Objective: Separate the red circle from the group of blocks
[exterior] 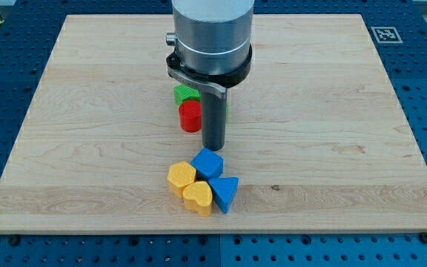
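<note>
The red circle (pixel 190 116) stands on the wooden board (pixel 332 148) near the middle, touching a green block (pixel 185 94) just above it; the arm hides part of the green block. My tip (pixel 213 147) is just right of and slightly below the red circle, close to it. Below the tip sits a cluster: a blue block (pixel 208 162), a blue triangle (pixel 224 193), a yellow heart (pixel 181 176) and a yellow hexagon (pixel 198 197), all touching. The tip is just above the blue block.
The arm's grey body (pixel 212 33) rises over the board's top centre and hides what lies behind it. A black-and-white marker (pixel 385 33) is at the board's top right corner. Blue perforated table surrounds the board.
</note>
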Controlling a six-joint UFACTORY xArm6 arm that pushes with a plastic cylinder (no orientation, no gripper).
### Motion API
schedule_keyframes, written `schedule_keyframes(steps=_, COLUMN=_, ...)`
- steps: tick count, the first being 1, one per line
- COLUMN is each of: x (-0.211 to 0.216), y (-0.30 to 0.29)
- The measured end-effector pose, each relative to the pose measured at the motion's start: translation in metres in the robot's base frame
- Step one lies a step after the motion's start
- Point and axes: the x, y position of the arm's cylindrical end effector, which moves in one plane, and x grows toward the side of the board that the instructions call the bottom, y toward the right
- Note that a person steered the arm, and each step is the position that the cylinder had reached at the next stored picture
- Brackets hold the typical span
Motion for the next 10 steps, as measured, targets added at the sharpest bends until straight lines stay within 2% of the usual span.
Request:
schedule_keyframes(steps=6, x=-0.048, y=-0.002)
schedule_keyframes(steps=10, x=-0.048, y=-0.038)
